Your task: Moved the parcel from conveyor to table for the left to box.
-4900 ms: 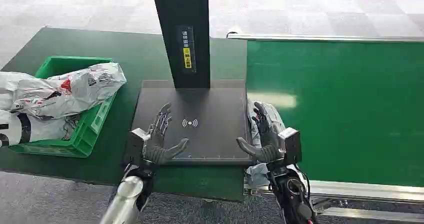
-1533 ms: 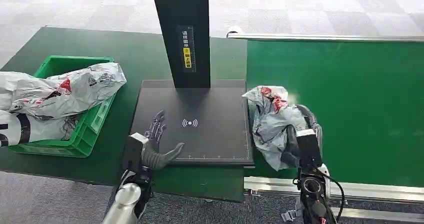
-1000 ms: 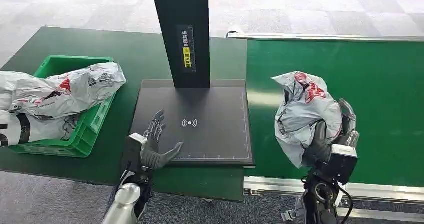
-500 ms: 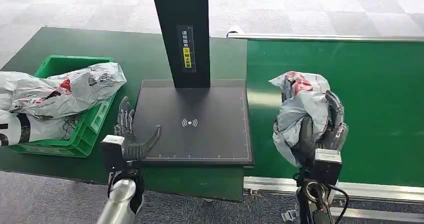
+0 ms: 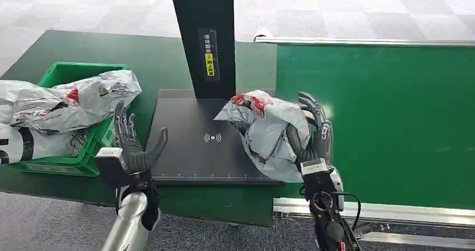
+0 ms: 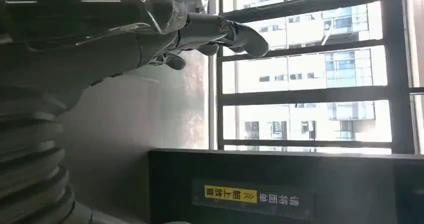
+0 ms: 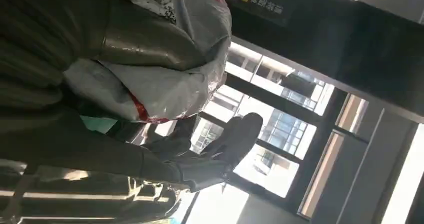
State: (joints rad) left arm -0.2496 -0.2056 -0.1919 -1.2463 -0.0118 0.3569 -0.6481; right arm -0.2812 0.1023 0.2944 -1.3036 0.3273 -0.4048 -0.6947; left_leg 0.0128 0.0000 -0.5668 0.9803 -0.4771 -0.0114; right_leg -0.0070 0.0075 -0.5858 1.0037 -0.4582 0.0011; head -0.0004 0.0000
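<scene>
The parcel [image 5: 262,129] is a crumpled grey plastic mailer with red print. It hangs over the right half of the black scanner plate [image 5: 187,150], low above it or touching it. My right hand [image 5: 311,134] holds the parcel from its right side, thumb across the front and fingers spread behind it. In the right wrist view the parcel [image 7: 165,69] bulges against the palm and the fingers [image 7: 220,151] reach past it. My left hand [image 5: 132,144] is raised and open, with nothing in it, between the plate and the green crate [image 5: 84,67]. The left wrist view shows this left hand [image 6: 150,39] with its fingers apart.
Several grey mailer bags [image 5: 73,102] overflow the green crate at the left. A black post [image 5: 204,38] with a yellow label rises from the back of the plate. The green conveyor belt [image 5: 392,122] runs to the right, with a metal rail [image 5: 392,212] along its near edge.
My right hand has carried the parcel left, from over the conveyor to over the scanner plate. My left hand has lifted off the plate's left edge and moved toward the crate.
</scene>
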